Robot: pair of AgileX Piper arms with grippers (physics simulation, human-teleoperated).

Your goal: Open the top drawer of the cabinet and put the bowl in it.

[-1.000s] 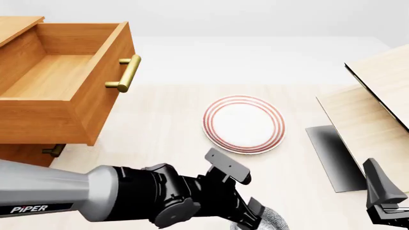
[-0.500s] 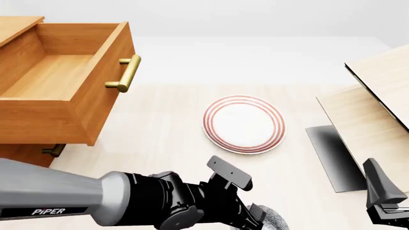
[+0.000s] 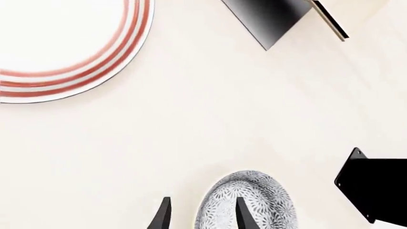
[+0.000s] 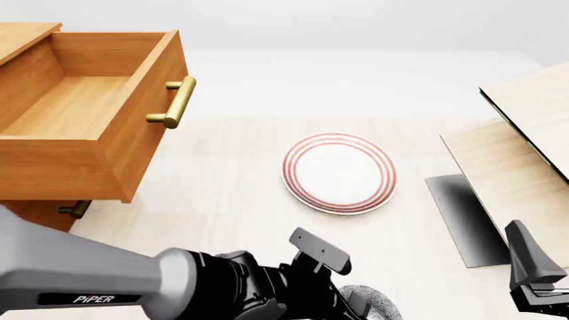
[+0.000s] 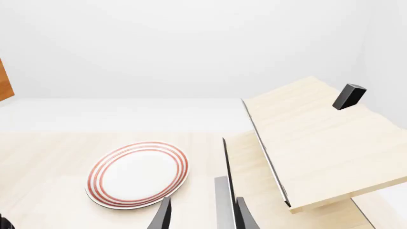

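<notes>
a: left wrist view?
b: left gripper [image 3: 200, 214] open, one finger inside the bowl [image 3: 248, 202], one outside; rim unpinched.

a: front view?
b: the arm has sunk lower over the last second. top drawer [image 4: 84, 113] open, plate [image 4: 340, 173] unmoved. a grasp looks next.

a: right wrist view?
b: right gripper [image 5: 200, 214] open, empty, near the pale wood structure [image 5: 311, 143].
</notes>
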